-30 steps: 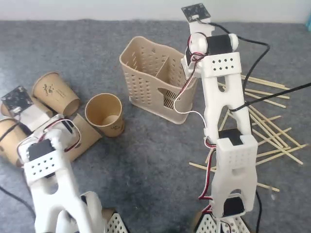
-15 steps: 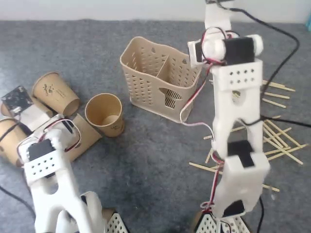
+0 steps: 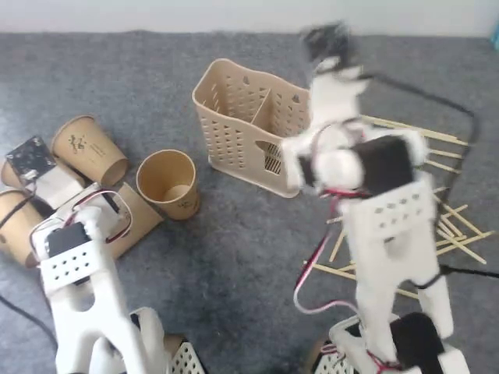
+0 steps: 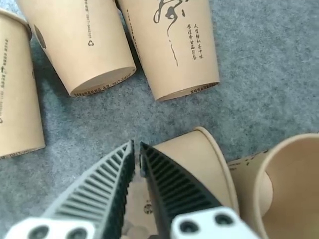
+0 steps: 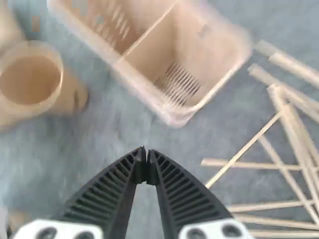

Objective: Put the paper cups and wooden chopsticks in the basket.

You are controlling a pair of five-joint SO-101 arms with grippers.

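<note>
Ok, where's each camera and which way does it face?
High view: fixed above table, looking down on basket, cups, chopsticks; left arm, right arm show.
Left wrist view: on left arm, aimed down at cups; shut left gripper shows.
Right wrist view: on right arm, aimed down at basket, chopsticks; shut right gripper shows.
High and right wrist share the basket.

We count five paper cups, one basket, and a dozen-plus chopsticks; we can't get an exact stick count.

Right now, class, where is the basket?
In the high view, the basket stands toward the far middle, between a paper cup on its left and scattered chopsticks on its right.
</note>
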